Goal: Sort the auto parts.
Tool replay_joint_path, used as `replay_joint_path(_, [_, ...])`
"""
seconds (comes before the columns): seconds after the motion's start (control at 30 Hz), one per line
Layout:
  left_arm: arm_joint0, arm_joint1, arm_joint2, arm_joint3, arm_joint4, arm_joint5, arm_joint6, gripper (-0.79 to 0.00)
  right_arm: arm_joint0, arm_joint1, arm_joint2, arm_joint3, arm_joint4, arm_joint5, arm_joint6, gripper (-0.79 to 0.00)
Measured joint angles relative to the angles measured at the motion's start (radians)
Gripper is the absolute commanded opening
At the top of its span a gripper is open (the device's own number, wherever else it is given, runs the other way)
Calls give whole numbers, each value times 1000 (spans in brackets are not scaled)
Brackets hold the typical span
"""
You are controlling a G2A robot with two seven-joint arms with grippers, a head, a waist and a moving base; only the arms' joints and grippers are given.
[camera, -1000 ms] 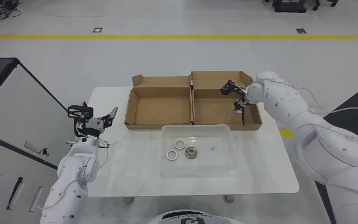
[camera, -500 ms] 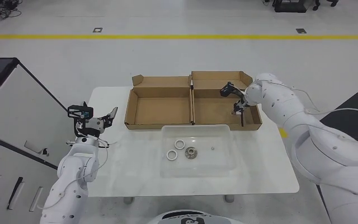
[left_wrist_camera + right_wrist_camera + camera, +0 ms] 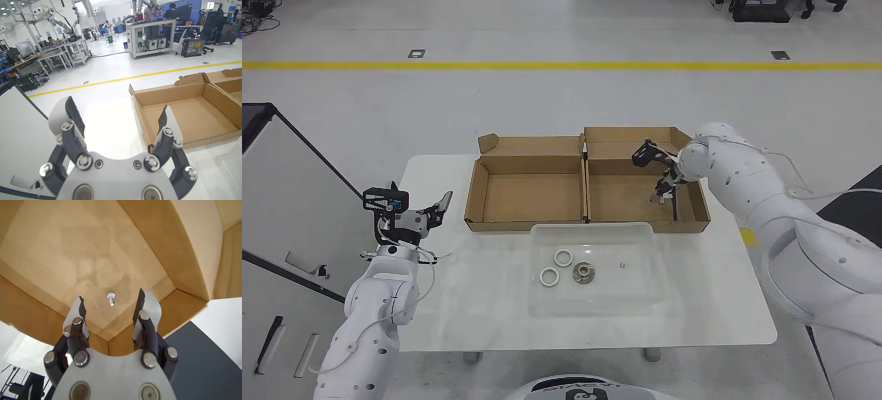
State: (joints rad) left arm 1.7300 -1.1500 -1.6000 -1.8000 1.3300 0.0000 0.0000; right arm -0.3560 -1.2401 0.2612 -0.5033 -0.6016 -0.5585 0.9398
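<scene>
The top view places the right gripper (image 3: 670,193) over the right box (image 3: 622,200), right of centre, and the left gripper (image 3: 432,210) at the left edge of the table (image 3: 722,300). A tray (image 3: 542,235) at centre holds rings (image 3: 564,257) and a hub (image 3: 584,271). The wrist views show both grippers spread wide and empty. The right wrist view also shows a bolt (image 3: 111,299) lying on the box floor near a corner.

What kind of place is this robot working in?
Probably a robotics lab or industrial test floor: a yellow floor line, other robot arms mounted on frames, and an equipment rack.
</scene>
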Motion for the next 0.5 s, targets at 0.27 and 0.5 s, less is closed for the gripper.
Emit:
replay_joint_path(0.27, [0,0,0,0,0,0,0,0,32,33,40,-123,26,-97,111,0])
replay_joint_path(0.5, [0,0,0,0,0,0,0,0,26,105,69,-345,69,-99,224,0])
